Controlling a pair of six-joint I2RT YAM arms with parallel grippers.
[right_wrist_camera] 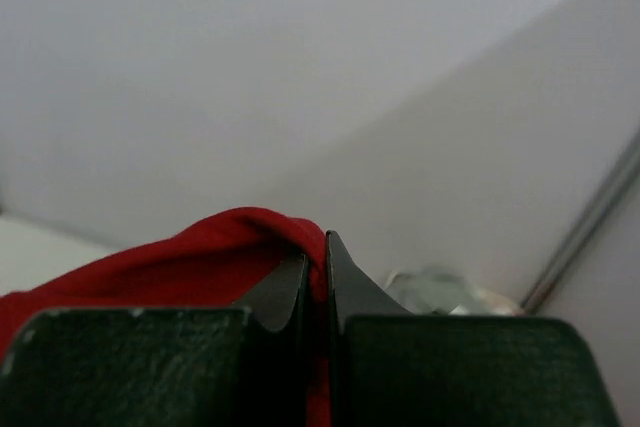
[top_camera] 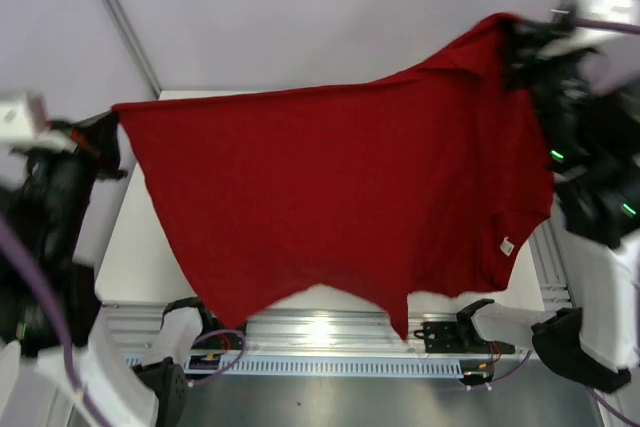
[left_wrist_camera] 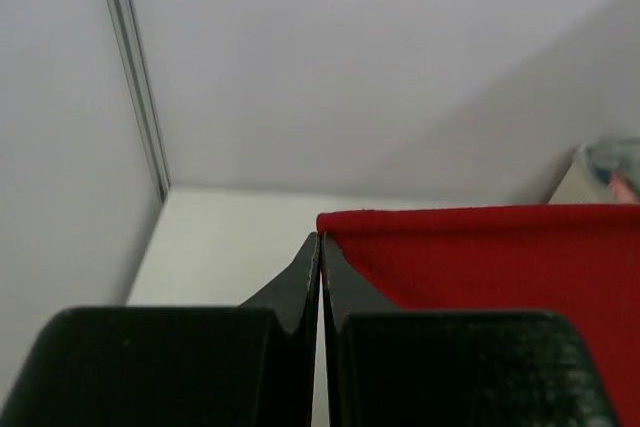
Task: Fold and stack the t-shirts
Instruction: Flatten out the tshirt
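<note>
A dark red t-shirt hangs spread in the air above the table, stretched between my two grippers. Its lower hem droops toward the table's near edge, and a small white tag shows near its right side. My left gripper is shut on the shirt's left corner; in the left wrist view the red cloth runs rightward from the closed fingertips. My right gripper, higher up at the far right, is shut on the shirt's other end. In the right wrist view the red cloth bunches over and between the fingers.
The white table lies beneath the shirt, with an aluminium rail and the arm bases along its near edge. A grey post rises at the back left. A blurred pale object sits at the far right.
</note>
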